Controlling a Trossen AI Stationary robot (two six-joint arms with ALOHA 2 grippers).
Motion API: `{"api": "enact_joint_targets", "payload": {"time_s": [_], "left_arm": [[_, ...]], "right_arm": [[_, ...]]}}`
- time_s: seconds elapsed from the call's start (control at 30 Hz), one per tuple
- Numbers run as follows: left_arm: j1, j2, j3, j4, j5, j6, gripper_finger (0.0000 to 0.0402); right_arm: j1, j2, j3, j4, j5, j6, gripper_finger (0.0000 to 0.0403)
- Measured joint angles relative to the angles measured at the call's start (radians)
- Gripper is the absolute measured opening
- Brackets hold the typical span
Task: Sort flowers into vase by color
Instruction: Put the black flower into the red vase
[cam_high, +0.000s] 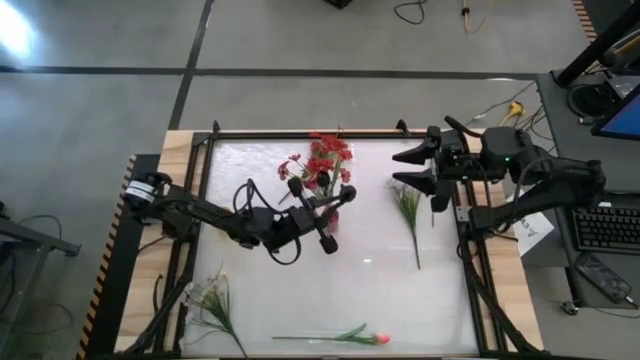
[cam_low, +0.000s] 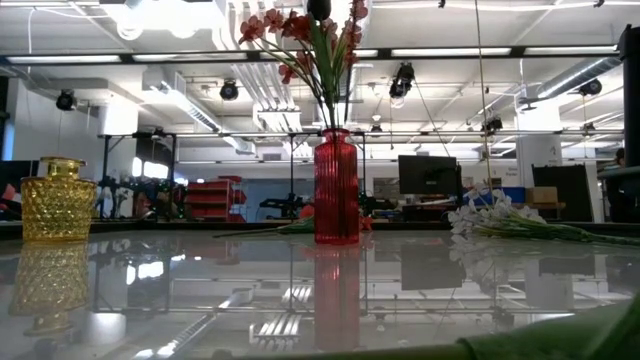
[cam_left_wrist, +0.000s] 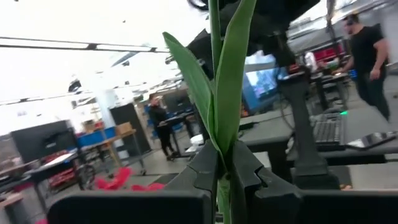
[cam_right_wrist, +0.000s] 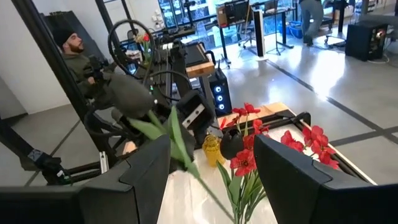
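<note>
A red ribbed vase (cam_low: 336, 190) stands mid-table and holds red flowers (cam_high: 325, 160). Just left of it, my left gripper (cam_high: 338, 200) is raised and shut on a green-stemmed flower with long leaves (cam_left_wrist: 230, 81), which also shows in the right wrist view (cam_right_wrist: 166, 127). Its head is nearly black. A yellow vase (cam_low: 57, 200) stands on the table nearby. My right gripper (cam_high: 397, 168) hangs open and high at the far right, holding nothing. White flowers (cam_high: 408, 205) lie flat below it. My left gripper pinches the flower's green stem, where the leaves start (cam_left_wrist: 222, 140), between its two fingers. The fingers come roughly level from the table's left and lie across the stem. The stem rises upright above them, clear of the table. Its lower end is hidden.
A second white spray (cam_high: 205, 295) lies at the near left corner. A pink-budded flower (cam_high: 350, 337) lies along the near edge. A black frame rail (cam_high: 300, 133) runs along the table's far edge. People (cam_right_wrist: 74, 53) are in the room beyond.
</note>
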Motion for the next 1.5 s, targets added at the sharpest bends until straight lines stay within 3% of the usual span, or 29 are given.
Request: {"api": "enact_joint_targets", "payload": {"time_s": [0.9, 1.3, 1.5], "left_arm": [[0.005, -0.021, -0.016, -0.104, -0.078, -0.119, 0.0000], [0.014, -0.014, -0.093, -0.082, -0.136, -0.249, 0.0000], [0.019, 0.018, -0.094, -0.151, -0.143, -0.364, 0.0000]], "right_arm": [[0.000, 0.008, 0.000, 0.000, 0.001, 0.026, 0.0221], [0.000, 0.008, 0.000, -0.001, 0.001, 0.031, 0.0221], [0.000, 0.008, 0.000, -0.001, 0.001, 0.039, 0.0221]]}}
